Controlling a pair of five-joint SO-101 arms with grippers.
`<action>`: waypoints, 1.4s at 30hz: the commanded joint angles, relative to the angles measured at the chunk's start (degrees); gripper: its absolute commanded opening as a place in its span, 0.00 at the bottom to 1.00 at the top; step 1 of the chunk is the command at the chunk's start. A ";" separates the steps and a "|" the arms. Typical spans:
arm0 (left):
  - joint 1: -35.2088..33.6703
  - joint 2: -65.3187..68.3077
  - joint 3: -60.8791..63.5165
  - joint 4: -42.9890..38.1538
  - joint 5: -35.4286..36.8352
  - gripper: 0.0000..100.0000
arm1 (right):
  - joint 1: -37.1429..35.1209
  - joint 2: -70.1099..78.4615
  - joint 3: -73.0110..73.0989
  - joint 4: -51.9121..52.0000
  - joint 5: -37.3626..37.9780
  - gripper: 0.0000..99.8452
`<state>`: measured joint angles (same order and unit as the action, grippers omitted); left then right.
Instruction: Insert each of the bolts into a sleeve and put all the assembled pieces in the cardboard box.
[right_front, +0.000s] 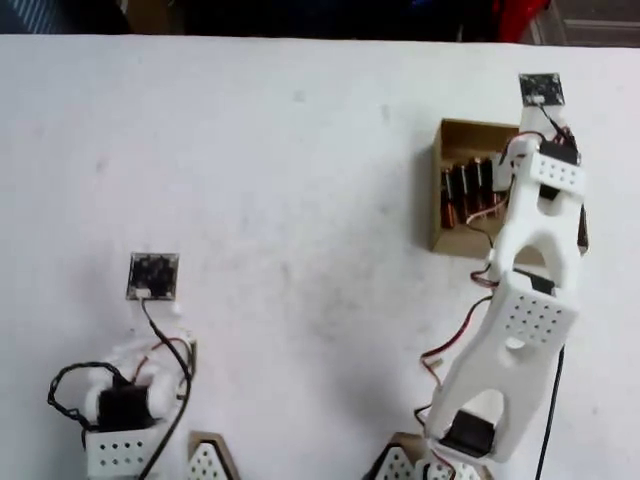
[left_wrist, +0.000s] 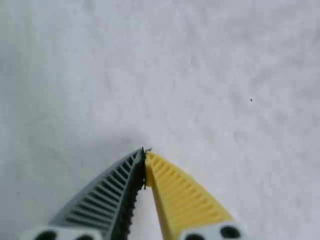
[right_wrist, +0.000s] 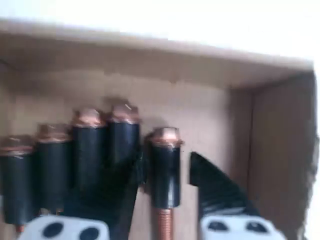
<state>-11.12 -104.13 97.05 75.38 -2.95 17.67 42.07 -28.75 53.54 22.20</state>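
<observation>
Right gripper (right_wrist: 166, 159) sits down inside the cardboard box (right_wrist: 270, 140), jaws parted around an assembled piece (right_wrist: 165, 175) — black sleeve (right_wrist: 165, 162) with the copper bolt (right_wrist: 165, 136) through it, head at one end and thread showing out of the other. One finger looks to touch the sleeve. The other stands just off it with box floor showing in the gap, so I read it as open, not clamping. Four more assembled pieces (right_wrist: 90, 150) lie side by side in a row just beside it; whether the nearest touches it, I can't tell. Box is near the right edge of the tabletop (right_front: 300, 200), toward the far right corner, with the right arm (right_front: 520, 320) stretched over it. Left gripper (left_wrist: 145, 152) is closed tip to tip on nothing, over bare tabletop by the near edge, left side. Step in hand, as I judge it: dropping off the fifth piece in the box — late in the task. Next move calls for a clean retreat out of the box: jaws wide enough to clear the sleeve, no sideways drag that rolls it or disturbs the row, and staying off the box wall close by.
</observation>
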 joint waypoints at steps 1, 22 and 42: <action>-0.57 -0.40 -0.09 -1.85 0.44 0.02 | -1.54 -1.63 -4.04 1.36 1.23 0.15; -0.57 -0.40 -0.09 -1.85 0.44 0.02 | -8.04 -21.93 -4.22 20.35 0.79 0.02; -0.57 -0.40 -0.09 -1.85 0.44 0.02 | -20.70 -56.22 -1.49 44.70 -7.74 0.02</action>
<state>-11.12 -104.13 97.05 75.38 -2.95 -1.76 -9.01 -30.15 96.53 14.81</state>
